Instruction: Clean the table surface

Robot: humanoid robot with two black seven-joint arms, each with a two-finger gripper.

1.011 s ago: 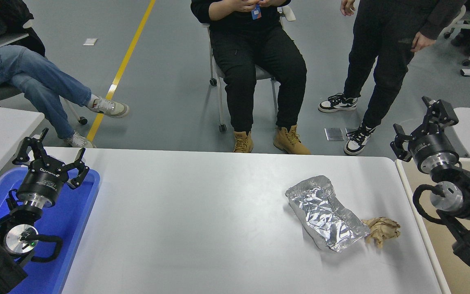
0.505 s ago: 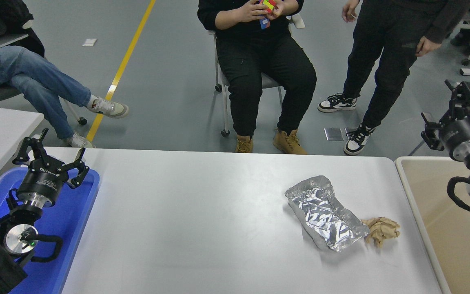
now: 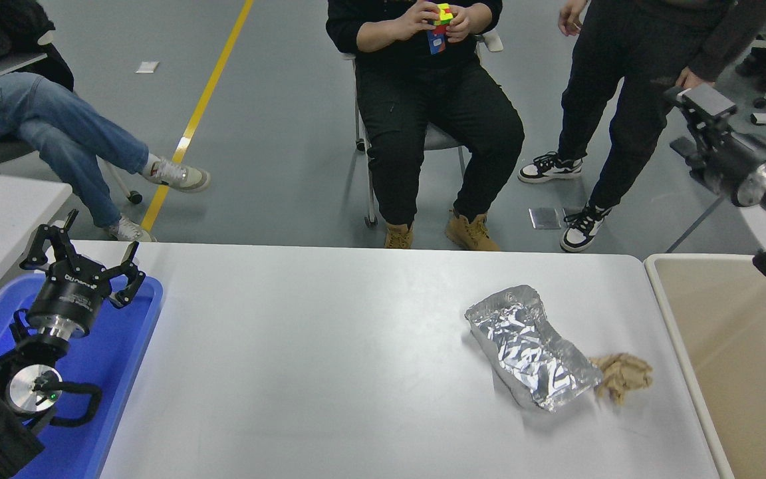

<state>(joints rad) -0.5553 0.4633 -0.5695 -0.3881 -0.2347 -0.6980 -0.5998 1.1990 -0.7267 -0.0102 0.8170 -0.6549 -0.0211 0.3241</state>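
Hanging high off the desk's right end, the right tool (image 3: 702,110) (spread unreadable) grips nothing, while foil bag (image 3: 530,347) and paper wad (image 3: 624,376) litter the desk surface (image 3: 330,359); next, descend on one.

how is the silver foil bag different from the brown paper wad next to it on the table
The foil bag is shiny silver; the paper wad is dull tan. The foil bag is much bigger and long, lying flattish; the paper wad is a small crumpled lump. Both lie on the table surface at its right, side by side.
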